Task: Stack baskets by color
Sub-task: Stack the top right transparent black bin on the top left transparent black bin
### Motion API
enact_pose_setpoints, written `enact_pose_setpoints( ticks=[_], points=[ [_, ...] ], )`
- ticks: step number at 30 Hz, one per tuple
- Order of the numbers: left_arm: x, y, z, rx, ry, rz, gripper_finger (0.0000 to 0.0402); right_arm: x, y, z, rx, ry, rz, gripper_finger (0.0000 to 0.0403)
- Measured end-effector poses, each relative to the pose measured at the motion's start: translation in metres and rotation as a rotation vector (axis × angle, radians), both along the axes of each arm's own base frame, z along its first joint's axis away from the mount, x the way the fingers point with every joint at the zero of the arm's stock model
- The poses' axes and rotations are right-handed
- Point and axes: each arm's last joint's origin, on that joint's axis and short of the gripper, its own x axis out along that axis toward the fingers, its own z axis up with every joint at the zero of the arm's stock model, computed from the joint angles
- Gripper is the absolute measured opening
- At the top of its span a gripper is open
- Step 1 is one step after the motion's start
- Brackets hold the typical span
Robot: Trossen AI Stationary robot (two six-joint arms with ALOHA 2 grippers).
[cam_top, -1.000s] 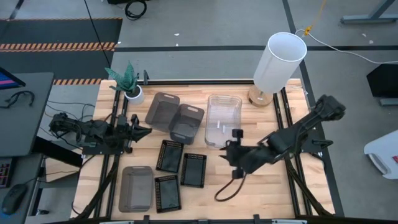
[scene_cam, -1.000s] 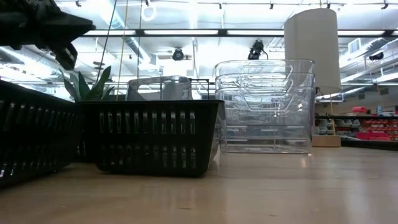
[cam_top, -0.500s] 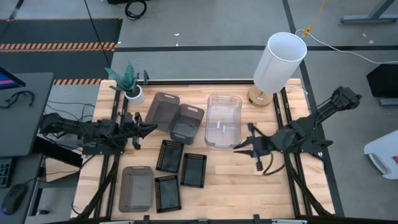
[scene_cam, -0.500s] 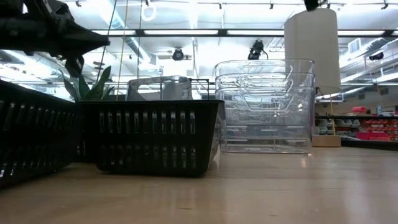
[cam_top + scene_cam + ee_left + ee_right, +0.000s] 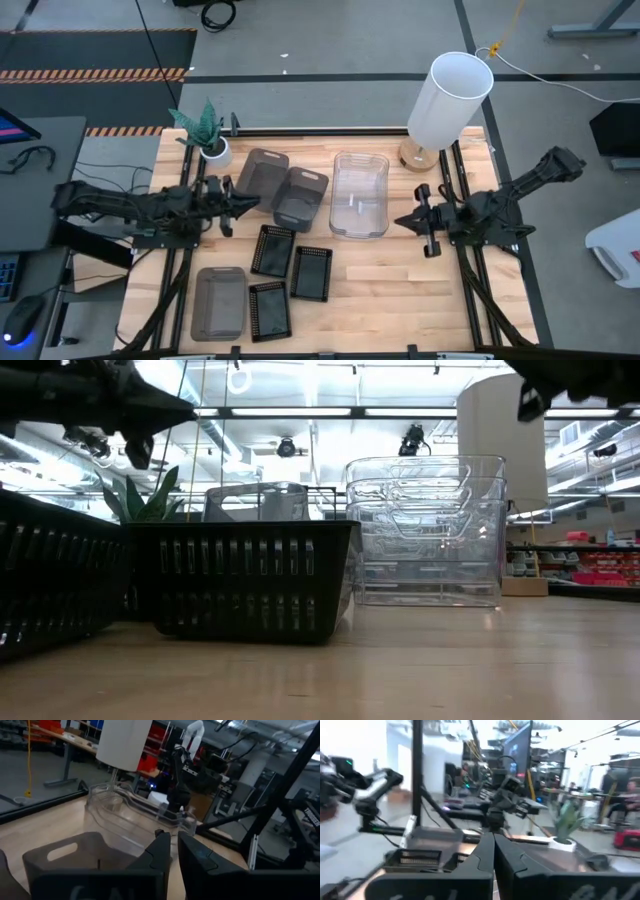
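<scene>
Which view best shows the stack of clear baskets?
The low view: the clear baskets show side-on, nested rims countable. The high view shows only one outline from above; the left wrist view catches part; the right wrist view shows none.

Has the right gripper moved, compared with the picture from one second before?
Yes. In the high view the right gripper has drawn back toward the table's right edge: it was below the clear basket stack, now it is beside the stack's right side.

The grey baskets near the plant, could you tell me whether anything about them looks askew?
Yes: the two grey baskets behind the black ones sit angled and overlapping, one tipped against the other, not nested; the third grey basket lies apart at the front.
</scene>
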Motion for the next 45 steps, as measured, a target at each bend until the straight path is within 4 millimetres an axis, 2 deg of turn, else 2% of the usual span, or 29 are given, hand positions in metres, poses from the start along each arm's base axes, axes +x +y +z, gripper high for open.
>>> enact_pose_setpoints(
  ticks=[5,11,15,24,28,32,39,45],
  points=[
    [0.012,0.003,0.005,0.014,0.048,-0.027,0.0043,-0.004,-0.014,-0.023,0.096,0.019,-0.034,0.0003],
    [0.026,0.007,0.004,0.024,0.120,-0.078,0.0044,-0.006,-0.019,-0.030,0.112,0.005,0.060,0.0002],
    [0.036,0.009,0.001,0.019,0.169,-0.106,0.0044,-0.007,-0.019,-0.034,0.072,0.033,0.059,0.0002],
    [0.055,0.007,0.002,0.031,0.265,-0.306,0.0043,-0.014,-0.024,-0.024,-0.037,-0.069,-0.063,0.0007],
    [0.064,0.007,0.007,0.058,0.291,-0.314,0.0044,-0.017,-0.027,-0.019,-0.069,-0.119,-0.157,0.0017],
    [0.073,0.008,0.014,0.092,0.377,-0.308,0.0048,-0.016,-0.027,-0.019,-0.071,-0.117,-0.161,0.0021],
    [0.092,0.016,0.030,0.222,0.543,-0.153,0.0090,-0.016,-0.027,-0.019,-0.071,-0.116,-0.160,0.0021],
    [0.110,0.026,0.044,0.280,0.653,-0.145,0.0145,-0.016,-0.027,-0.019,-0.071,-0.116,-0.160,0.0021]
  ],
)
